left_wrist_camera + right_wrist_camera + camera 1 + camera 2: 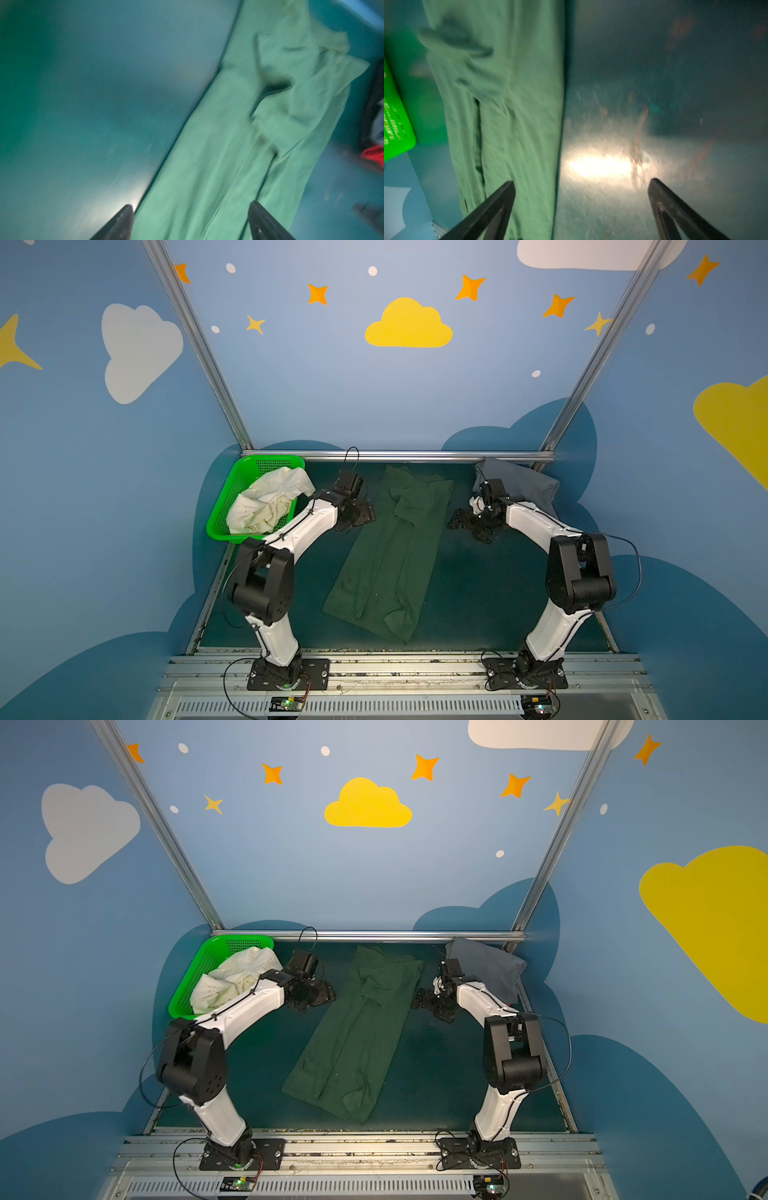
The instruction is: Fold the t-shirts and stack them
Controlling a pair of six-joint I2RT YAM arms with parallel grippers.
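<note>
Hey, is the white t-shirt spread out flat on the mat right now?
No, the white t-shirt sits crumpled inside the green basket at the far left corner, as a top view shows.

Both wrist views are smeared with blur. In the left wrist view, a corner of red cloth (373,155) is cut off by the picture's edge. In the right wrist view, so is the green basket (396,128). In both top views the right arm (536,522) hides part of the grey t-shirt (525,485).
</note>
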